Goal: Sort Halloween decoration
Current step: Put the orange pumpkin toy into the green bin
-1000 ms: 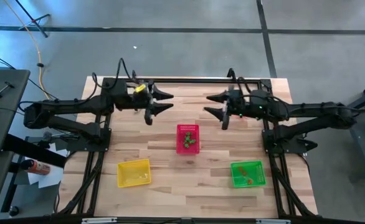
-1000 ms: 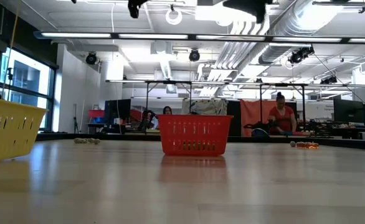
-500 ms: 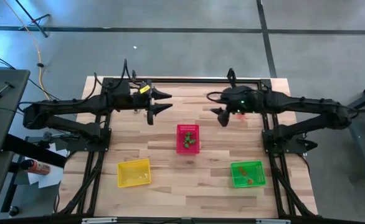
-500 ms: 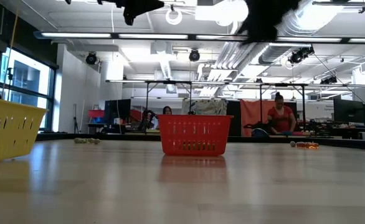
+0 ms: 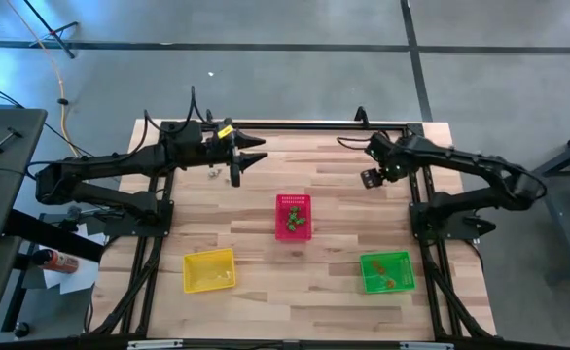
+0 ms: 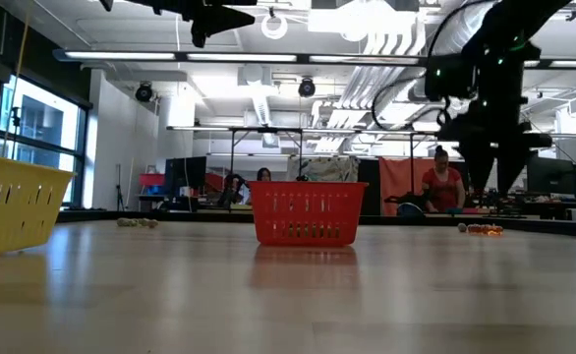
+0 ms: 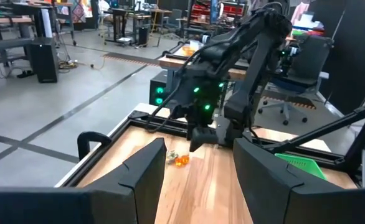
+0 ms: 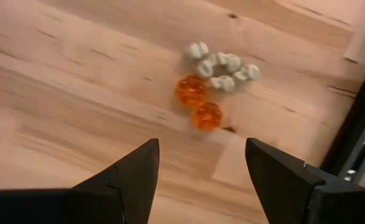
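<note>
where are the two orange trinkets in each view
High view: hidden under the right tool, far right of the table.
Low view: orange trinkets low at right, on the far table edge.
Left wrist view: small orange spot below the right arm.
Right wrist view: centre, beside pale trinkets.
Shared landmark: the right tool above them.

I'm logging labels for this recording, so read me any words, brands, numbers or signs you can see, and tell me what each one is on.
No text can be read in any view.
The yellow tag on the left gripper: too small to read, if it carries print at all.
The red basket, yellow basket and green basket: no label visible.
The room behind the table: any signs are too blurred to read.
</note>
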Controlling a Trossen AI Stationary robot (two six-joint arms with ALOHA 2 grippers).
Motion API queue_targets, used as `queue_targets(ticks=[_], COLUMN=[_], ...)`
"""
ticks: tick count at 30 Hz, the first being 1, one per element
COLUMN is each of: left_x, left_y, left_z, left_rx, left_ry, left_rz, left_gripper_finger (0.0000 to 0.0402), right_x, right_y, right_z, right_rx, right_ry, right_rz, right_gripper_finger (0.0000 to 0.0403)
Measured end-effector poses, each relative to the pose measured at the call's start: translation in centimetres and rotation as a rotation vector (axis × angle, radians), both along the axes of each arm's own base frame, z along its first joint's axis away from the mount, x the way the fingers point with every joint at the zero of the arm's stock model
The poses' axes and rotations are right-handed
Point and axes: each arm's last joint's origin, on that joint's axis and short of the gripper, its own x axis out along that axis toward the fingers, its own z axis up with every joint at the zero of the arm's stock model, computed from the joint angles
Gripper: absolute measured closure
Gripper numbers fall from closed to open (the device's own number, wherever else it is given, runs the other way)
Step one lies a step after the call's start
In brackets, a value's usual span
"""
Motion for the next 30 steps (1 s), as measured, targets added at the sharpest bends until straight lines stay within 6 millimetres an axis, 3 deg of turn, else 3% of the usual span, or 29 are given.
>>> queue_targets(ticks=[5,12,25,30], left_x=[0.0,0.0,0.0,0.0], left_y=[0.0,0.0,0.1,0.1], left_z=[0.0,0.0,0.0,0.0], left_rx=[-0.032,-0.032,-0.032,-0.032], left_ry=[-0.006,-0.006,-0.006,-0.005], left_rz=[0.004,0.002,0.003,0.003], left_gripper_finger=[0.0225,0.0225,0.0225,0.0225], right_x=[0.1,0.6,1.7,1.7], right_y=[-1.7,-2.6,-3.4,-3.4], right_z=[-1.9,-4.2,-6.1,-6.2], right_rx=[0.066,0.136,0.153,0.164], right_ry=[0.091,0.172,0.175,0.149], right_rz=[0.18,0.36,0.391,0.395], right_gripper_finger=[0.0169,0.0169,0.0171,0.0199])
